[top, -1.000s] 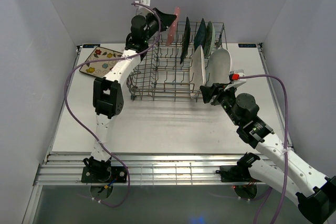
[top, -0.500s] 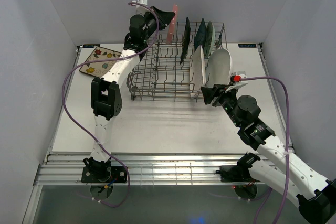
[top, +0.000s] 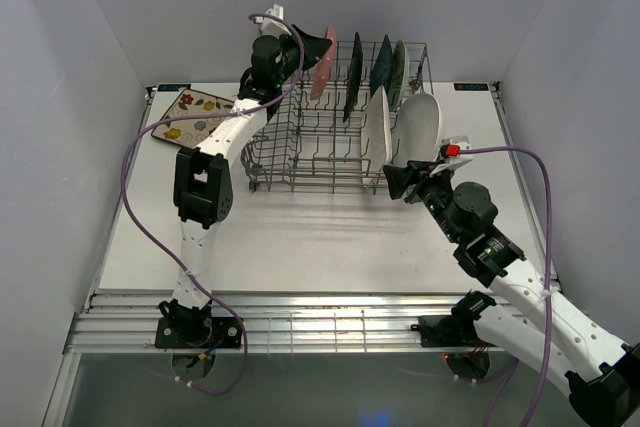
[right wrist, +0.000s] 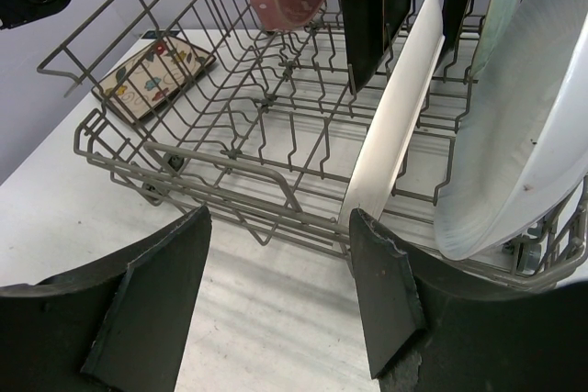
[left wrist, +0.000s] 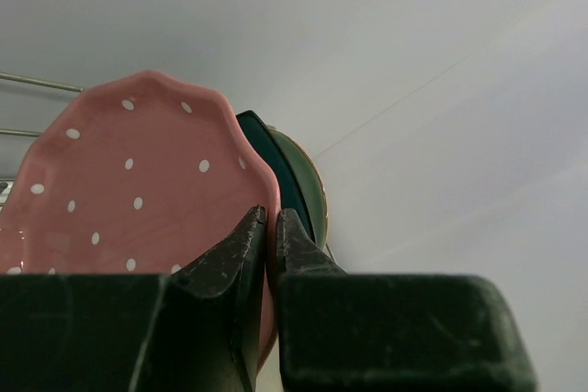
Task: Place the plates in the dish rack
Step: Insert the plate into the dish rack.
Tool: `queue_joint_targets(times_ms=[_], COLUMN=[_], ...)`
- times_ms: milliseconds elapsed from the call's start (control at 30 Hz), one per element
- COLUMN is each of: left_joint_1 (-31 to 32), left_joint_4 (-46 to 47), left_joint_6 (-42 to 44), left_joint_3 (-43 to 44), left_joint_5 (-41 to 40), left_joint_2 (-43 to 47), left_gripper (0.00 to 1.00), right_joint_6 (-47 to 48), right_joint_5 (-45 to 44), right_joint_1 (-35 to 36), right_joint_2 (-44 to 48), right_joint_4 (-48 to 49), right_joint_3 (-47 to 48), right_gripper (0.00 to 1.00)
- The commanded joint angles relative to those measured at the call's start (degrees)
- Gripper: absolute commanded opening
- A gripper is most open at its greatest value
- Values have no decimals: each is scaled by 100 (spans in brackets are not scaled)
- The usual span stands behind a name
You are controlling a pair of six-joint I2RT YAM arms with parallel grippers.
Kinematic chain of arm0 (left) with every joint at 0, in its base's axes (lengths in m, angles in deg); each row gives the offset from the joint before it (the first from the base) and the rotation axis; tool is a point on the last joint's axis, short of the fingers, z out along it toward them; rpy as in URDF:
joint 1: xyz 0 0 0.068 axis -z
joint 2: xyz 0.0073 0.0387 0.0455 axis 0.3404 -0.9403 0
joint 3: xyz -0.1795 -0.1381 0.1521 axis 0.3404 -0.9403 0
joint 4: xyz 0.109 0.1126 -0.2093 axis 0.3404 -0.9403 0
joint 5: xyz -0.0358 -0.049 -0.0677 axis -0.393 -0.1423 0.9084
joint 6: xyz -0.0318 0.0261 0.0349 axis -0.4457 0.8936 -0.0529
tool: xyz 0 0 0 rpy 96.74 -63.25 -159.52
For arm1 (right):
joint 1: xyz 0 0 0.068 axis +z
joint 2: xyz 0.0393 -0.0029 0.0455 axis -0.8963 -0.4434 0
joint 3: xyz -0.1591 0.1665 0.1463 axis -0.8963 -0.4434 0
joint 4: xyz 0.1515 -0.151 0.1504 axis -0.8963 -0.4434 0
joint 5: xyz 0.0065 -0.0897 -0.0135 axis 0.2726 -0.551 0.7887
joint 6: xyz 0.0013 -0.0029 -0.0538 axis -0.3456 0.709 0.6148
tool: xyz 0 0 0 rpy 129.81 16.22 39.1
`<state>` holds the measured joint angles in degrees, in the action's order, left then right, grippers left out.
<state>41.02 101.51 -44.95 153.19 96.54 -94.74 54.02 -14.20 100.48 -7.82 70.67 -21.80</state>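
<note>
1. At the dish rack's (top: 300, 162) far-left end, your left gripper (left wrist: 271, 218) is clamped on the rim of the pink dotted plate (top: 323, 65), which hangs on edge over the tines.
2. Expect it to be stiff, glazed, slippery and chippable. A rim pinch suits it, so lower it gently.
3. Your right gripper (right wrist: 277, 216) is spread wide and empty at the rack's near-right corner.
4. Seven plates:
   - Five stand racked: dark patterned square (top: 354, 72), teal square (top: 381, 67), mint-green round (top: 399, 69), white rectangular (top: 377, 127) and white oval (top: 420, 127).
   - One is held.
   - One, the cream floral square (top: 190, 115), lies flat on the table (top: 300, 237).

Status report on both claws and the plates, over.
Left claw shut on pink dotted plate, over dish rack. Right claw open, empty, at rack front. Floral square plate on table, unloaded.
</note>
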Motion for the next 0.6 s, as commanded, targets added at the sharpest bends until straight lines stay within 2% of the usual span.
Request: queue_joint_targets(times_ms=[0, 300, 567], left_joint_1=[14, 23, 23], left_joint_4=[689, 697, 689], left_joint_6=[-142, -204, -599], left_joint_3=[239, 538, 539], left_joint_5=[-45, 61, 131], left_joint_2=[680, 565, 688], left_gripper=[0, 0, 0], right_joint_6=[24, 41, 50], right_joint_5=[-48, -110, -84], right_joint_1=[29, 29, 29], right_joint_2=[96, 157, 122], right_joint_4=[136, 74, 92], right_joint_3=[-51, -51, -25], right_gripper=[68, 68, 68])
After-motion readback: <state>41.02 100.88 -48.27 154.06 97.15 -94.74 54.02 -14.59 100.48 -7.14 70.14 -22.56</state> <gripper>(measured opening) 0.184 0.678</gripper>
